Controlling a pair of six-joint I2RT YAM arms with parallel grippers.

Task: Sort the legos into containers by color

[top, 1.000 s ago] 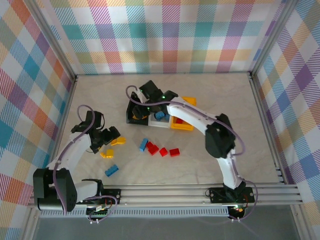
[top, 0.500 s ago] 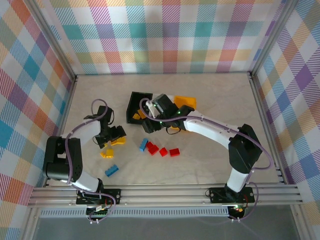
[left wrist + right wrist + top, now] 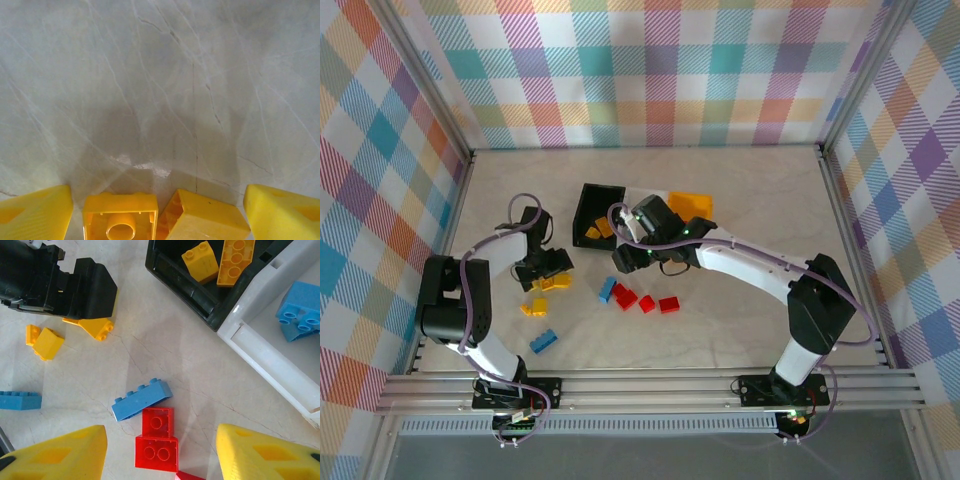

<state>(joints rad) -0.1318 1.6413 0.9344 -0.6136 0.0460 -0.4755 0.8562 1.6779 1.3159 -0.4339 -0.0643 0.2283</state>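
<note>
Marbled table (image 3: pixel 740 200): left hand (image 3: pixel 157 207) gapes over 2 yellow legos (image 3: pixel 120 220), 1 upturned; right hand (image 3: pixel 161 429) gapes above red legos (image 3: pixel 156 454).

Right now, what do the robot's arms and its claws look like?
The left arm and the right arm are white tubes with chunky black joints, and a thin purple cable loops along each one. The left gripper and the right gripper each have a black body and two yellow wedge-shaped fingers.

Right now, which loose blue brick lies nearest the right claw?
The blue brick beside the red bricks, just ahead of the right claw; the other blue brick lies farther away.
</note>
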